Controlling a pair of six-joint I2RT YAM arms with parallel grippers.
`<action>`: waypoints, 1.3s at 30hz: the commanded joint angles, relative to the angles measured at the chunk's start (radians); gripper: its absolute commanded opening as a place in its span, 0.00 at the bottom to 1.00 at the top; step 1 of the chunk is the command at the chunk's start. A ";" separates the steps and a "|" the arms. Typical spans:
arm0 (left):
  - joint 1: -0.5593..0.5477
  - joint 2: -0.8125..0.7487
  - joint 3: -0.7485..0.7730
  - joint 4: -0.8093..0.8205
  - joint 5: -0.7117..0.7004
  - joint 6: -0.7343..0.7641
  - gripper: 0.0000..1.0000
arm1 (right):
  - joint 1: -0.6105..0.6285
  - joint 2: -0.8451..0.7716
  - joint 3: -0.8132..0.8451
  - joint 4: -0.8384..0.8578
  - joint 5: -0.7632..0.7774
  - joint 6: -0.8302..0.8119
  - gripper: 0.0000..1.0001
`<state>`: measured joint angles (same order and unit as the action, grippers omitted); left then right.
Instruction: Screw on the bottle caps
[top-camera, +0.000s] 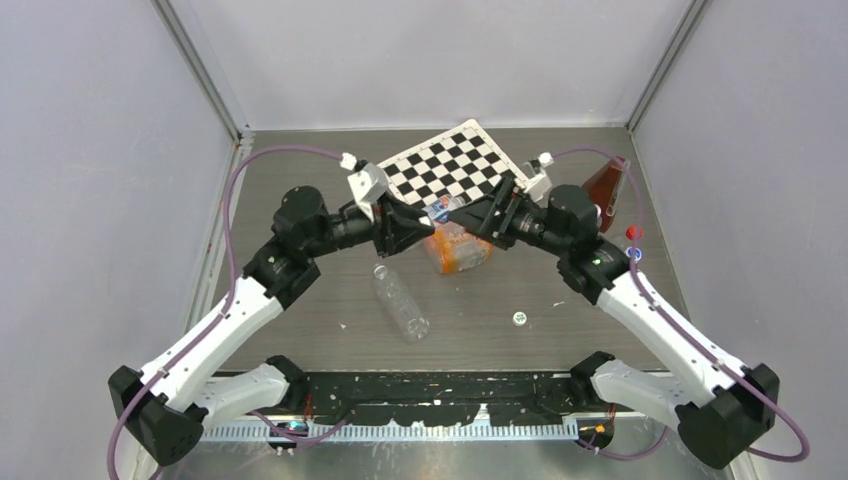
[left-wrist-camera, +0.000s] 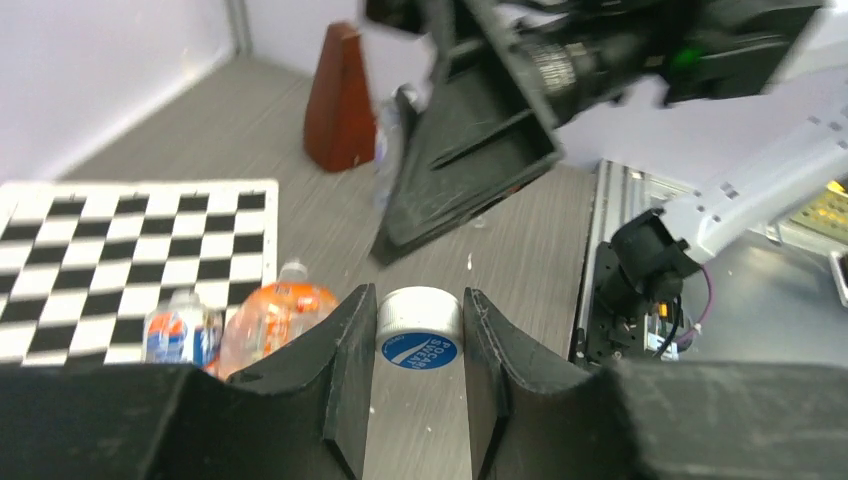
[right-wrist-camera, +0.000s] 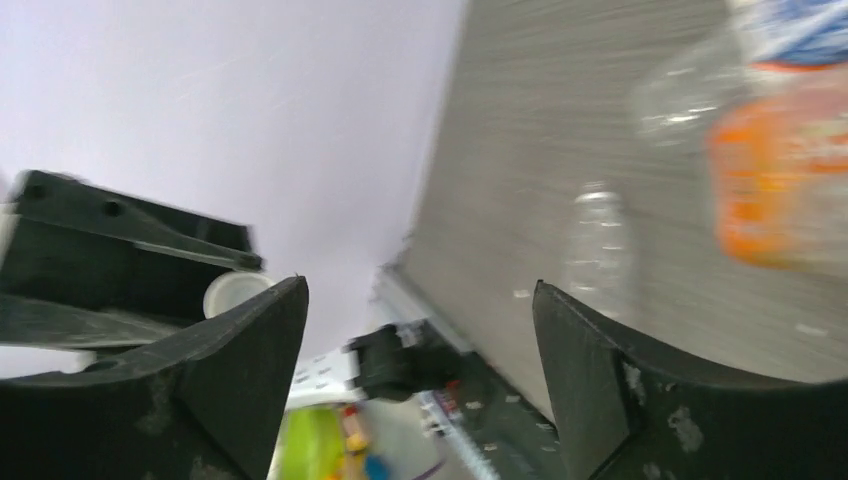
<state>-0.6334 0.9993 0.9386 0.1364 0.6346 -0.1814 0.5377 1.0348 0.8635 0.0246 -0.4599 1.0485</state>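
Note:
My left gripper (left-wrist-camera: 417, 300) is shut on a white bottle cap (left-wrist-camera: 419, 325) with a blue label, pinched by its ribbed sides between both fingers. In the top view this gripper (top-camera: 424, 214) meets the right gripper (top-camera: 470, 214) above an orange bottle (top-camera: 457, 247). My right gripper (right-wrist-camera: 420, 290) is open with nothing between its fingers; the held cap (right-wrist-camera: 235, 292) shows just past its left finger. A clear bottle (top-camera: 400, 300) lies uncapped on the table. Another white cap (top-camera: 519, 318) lies loose to the right of it.
A checkerboard (top-camera: 455, 165) lies at the back centre. A brown wedge-shaped object (top-camera: 607, 185) stands at the back right, with a red cap (top-camera: 634, 232) and a blue one (top-camera: 634, 253) near it. A blue-labelled bottle (left-wrist-camera: 180, 330) lies beside the orange one.

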 joint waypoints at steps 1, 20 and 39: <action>-0.058 0.078 0.171 -0.518 -0.276 -0.028 0.03 | -0.013 -0.108 0.130 -0.516 0.437 -0.325 0.90; -0.421 0.779 0.340 -0.641 -0.738 -0.278 0.16 | -0.013 -0.248 0.152 -0.764 0.747 -0.409 0.93; -0.408 0.485 0.314 -0.794 -0.902 -0.471 1.00 | -0.012 -0.139 0.268 -0.927 0.687 -0.543 0.96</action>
<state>-1.0702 1.6825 1.2617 -0.5621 -0.1852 -0.5442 0.5255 0.8482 1.0370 -0.8322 0.2497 0.5713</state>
